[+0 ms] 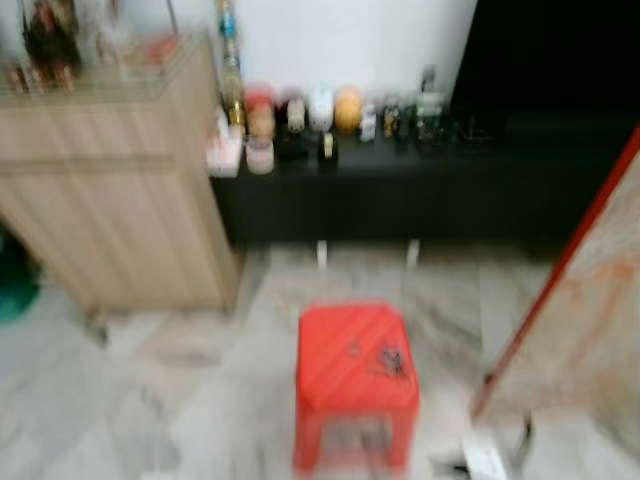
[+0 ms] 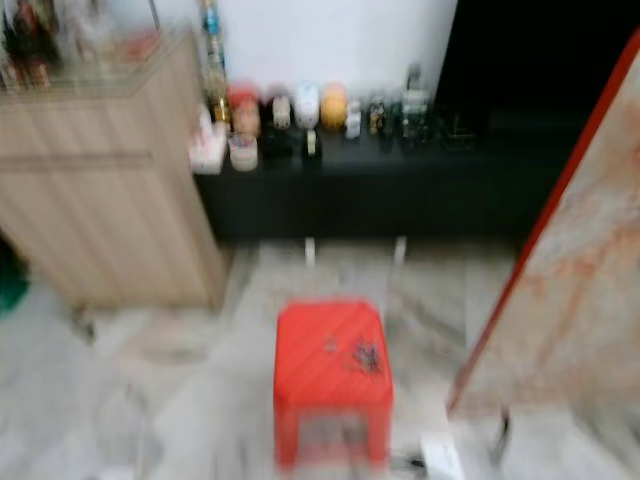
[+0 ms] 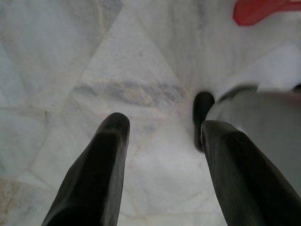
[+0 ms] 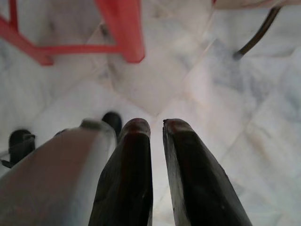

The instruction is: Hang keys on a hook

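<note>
Keys (image 1: 390,360), blurred dark bunch, probably lie on red stool (image 1: 340,345), right part of top. Step: approach, stop close before reaching. Left gripper (image 3: 162,141) spread, right gripper (image 4: 156,125) nearly pressed together, both over floor (image 3: 70,70).

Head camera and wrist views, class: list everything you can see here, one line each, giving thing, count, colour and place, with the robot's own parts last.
Plastic stool: one, red, on the floor in front of the robot.
Bunch of keys: one, dark, on the stool's top, toward its right side.
Wooden cabinet: one, light brown, at the left against the wall.
Low shelf: one, black, along the white wall.
Jars and bottles: several, mixed colours, too blurred to count, on the shelf.
Red-edged panel: one, leaning at the right.
Marble floor: pale grey.
Left gripper: black fingers apart, above floor.
Right gripper: black fingers nearly together, above floor near the stool's legs.
</note>
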Controlling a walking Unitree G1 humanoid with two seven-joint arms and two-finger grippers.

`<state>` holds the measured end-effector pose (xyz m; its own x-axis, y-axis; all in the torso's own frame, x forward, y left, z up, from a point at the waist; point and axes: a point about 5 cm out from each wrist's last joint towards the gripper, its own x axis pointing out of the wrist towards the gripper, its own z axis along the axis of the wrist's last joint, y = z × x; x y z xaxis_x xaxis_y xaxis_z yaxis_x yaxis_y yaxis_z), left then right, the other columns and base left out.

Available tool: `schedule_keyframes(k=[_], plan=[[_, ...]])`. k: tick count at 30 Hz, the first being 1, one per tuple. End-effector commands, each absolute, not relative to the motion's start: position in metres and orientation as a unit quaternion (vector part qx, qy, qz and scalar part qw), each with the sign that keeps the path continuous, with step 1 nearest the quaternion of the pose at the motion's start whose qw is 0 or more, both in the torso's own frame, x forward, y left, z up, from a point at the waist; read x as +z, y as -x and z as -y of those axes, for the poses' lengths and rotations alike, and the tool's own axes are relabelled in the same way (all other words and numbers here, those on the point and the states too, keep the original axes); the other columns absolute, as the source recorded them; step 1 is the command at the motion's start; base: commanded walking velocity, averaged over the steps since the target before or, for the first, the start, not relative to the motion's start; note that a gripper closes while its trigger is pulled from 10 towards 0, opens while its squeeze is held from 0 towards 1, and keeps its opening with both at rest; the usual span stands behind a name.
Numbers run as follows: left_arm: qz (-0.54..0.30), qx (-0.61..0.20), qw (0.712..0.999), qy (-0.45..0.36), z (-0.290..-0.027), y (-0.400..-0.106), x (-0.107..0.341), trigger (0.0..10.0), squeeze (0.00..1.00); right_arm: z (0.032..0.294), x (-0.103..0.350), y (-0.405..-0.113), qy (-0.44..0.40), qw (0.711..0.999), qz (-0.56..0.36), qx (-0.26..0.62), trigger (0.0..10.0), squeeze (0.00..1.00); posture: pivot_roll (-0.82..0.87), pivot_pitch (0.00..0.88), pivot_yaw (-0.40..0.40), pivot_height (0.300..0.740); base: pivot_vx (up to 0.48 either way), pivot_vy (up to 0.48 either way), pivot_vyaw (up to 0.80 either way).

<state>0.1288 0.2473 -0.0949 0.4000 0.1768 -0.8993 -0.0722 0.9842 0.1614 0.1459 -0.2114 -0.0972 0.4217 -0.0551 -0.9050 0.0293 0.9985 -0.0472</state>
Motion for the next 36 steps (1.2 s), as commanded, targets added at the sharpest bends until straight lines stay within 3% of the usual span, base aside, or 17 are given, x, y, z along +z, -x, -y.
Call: schedule_keyframes(k=[1, 5, 11, 17, 18, 20, 21, 24, 27, 30, 36], plan=[[-0.548, 0.086, 0.830, -0.058, -0.258, -0.123, -0.094, 10.0, 0.00, 0.200, -0.096, -0.154, -0.003, 0.851, -0.525, -0.018, 10.0, 0.00, 0.06, 0.000, 0.003, 0.726, 0.281, 0.000, 0.00], [-0.548, 0.084, 0.830, -0.062, -0.259, -0.124, -0.093, 10.0, 0.00, 0.199, -0.096, -0.155, -0.007, 0.854, -0.520, -0.020, 10.0, 0.00, 0.06, 0.000, 0.004, 0.726, 0.275, 0.000, 0.00], [-0.482, 0.135, 0.866, -0.019, -0.268, -0.147, -0.081, 10.0, 0.00, 0.200, -0.093, -0.160, -0.013, 0.871, -0.490, -0.030, 10.0, 0.00, 0.07, 0.000, -0.005, 0.726, 0.000, 0.000, 0.00], [-0.349, 0.176, 0.919, 0.039, -0.285, -0.190, -0.051, 10.0, 0.00, 0.201, -0.087, -0.167, -0.023, 0.897, -0.439, -0.041, 10.0, 0.00, 0.09, 0.000, -0.021, 0.726, 0.000, 0.000, 0.00], [-0.280, 0.163, 0.946, 0.034, -0.291, -0.217, -0.028, 10.0, 0.00, 0.202, -0.083, -0.172, -0.020, 0.910, -0.412, -0.038, 10.0, 0.00, 0.10, 0.000, -0.024, 0.726, 0.000, 0.000, 0.00], [-0.229, 0.150, 0.961, 0.024, -0.293, -0.236, -0.011, 10.0, 0.00, 0.202, -0.081, -0.174, -0.018, 0.917, -0.396, -0.037, 10.0, 0.00, 0.10, 0.000, -0.027, 0.726, 0.000, 0.000, 0.00], [-0.183, 0.130, 0.974, 0.009, -0.291, -0.252, 0.005, 10.0, 0.00, 0.189, -0.054, -0.226, -0.019, 0.944, -0.329, -0.021, 10.0, 0.00, 0.10, 0.000, -0.030, 0.726, 0.000, 0.000, 0.00], [-0.101, 0.101, 0.990, -0.005, -0.280, -0.273, 0.031, 10.0, 0.00, 0.183, -0.017, -0.273, -0.003, 0.970, -0.243, 0.002, 10.0, 0.00, 0.10, 0.000, -0.037, 0.726, 0.000, 0.000, 0.00], [-0.018, 0.051, 0.999, 0.002, -0.253, -0.281, 0.054, 10.0, 0.00, 0.185, 0.000, -0.283, 0.018, 0.983, -0.181, 0.024, 10.0, 0.00, 0.11, 0.000, -0.051, 0.726, 0.000, 0.000, 0.00], [0.046, -0.007, 0.999, -0.014, -0.220, -0.269, 0.074, 10.0, 0.00, 0.191, 0.018, -0.287, 0.035, 0.993, -0.108, 0.031, 10.0, 0.00, 0.11, 0.000, -0.058, 0.726, 0.000, 0.000, 0.00], [0.069, -0.012, 0.997, -0.027, -0.208, -0.260, 0.082, 10.0, 0.00, 0.190, 0.034, -0.283, -0.005, 0.999, -0.048, 0.006, 10.0, 0.00, 0.11, 0.000, -0.073, 0.726, 0.000, 0.000, 0.00]])
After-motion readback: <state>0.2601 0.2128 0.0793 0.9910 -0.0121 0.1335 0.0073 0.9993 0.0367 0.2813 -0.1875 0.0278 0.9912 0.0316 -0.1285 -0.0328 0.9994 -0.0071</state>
